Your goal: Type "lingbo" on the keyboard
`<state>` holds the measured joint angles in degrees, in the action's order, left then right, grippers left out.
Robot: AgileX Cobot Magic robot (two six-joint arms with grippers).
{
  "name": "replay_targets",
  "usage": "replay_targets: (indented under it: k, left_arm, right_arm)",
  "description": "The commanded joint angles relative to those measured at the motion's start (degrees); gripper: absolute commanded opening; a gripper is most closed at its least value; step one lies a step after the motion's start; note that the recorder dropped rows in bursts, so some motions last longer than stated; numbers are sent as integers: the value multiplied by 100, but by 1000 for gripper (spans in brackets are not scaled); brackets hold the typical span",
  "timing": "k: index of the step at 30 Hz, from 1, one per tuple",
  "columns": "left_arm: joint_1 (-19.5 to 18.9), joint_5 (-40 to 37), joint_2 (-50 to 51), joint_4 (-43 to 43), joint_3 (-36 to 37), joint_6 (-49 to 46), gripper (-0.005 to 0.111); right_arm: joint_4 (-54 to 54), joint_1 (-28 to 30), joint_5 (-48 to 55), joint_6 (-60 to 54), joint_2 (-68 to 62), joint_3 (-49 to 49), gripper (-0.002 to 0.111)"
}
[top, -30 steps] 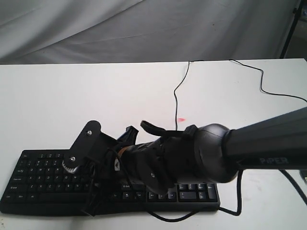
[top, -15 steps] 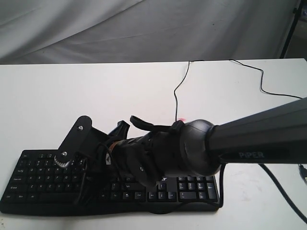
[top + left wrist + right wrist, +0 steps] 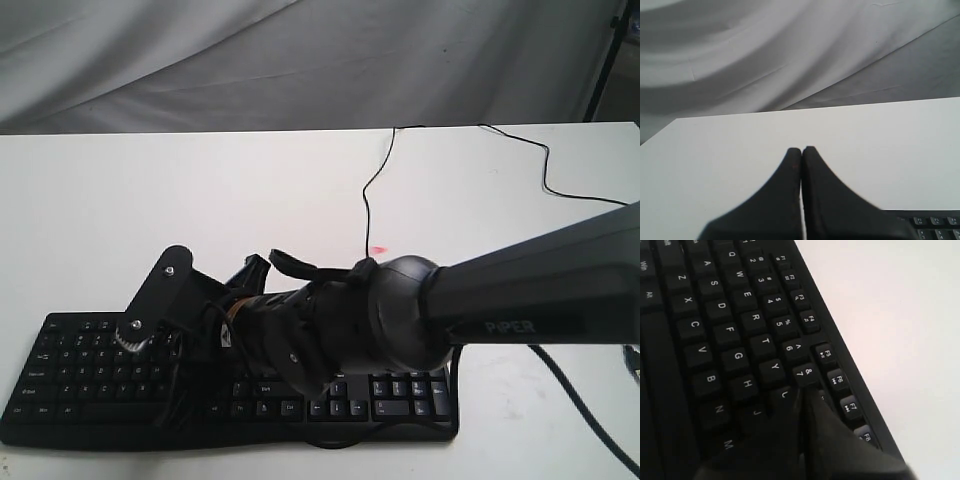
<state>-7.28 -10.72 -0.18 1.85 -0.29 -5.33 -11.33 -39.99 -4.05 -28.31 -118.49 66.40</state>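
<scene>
Long black right arm [image 3: 520,290] stretched across a wide black plastic keyboard [image 3: 90,370], with the closed right gripper [image 3: 802,390] down at the letter rows.

Lies flat along the near edge of the white table [image 3: 200,190], towards the left and middle of the exterior view, number pad at its right end. Thin black cable [image 3: 368,195] running over the tabletop from the far edge towards it. Right fingers pressed together with nothing between them, tips over the key just beside Y and below 7, its legend half hidden. Touching that key or just above it: cannot tell. Left gripper [image 3: 801,150] likewise pressed together and empty, held above bare white tabletop, with a corner of the keyboard just beside it in the left wrist view. Small red spot [image 3: 378,249] on the table beyond the keyboard, and grey draped cloth [image 3: 300,60] behind.
</scene>
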Motion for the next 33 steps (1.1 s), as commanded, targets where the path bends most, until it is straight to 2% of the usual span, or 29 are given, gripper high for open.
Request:
replay_targets:
  k: [1,33]
  left_arm:
    - [22,25,18,-3,29,16,1]
    - [22,25,18,-3,29,16,1]
  right_arm:
    - [72,16,-74,-29,4,36,0]
    - [84,16,31,-29,-186,36,0]
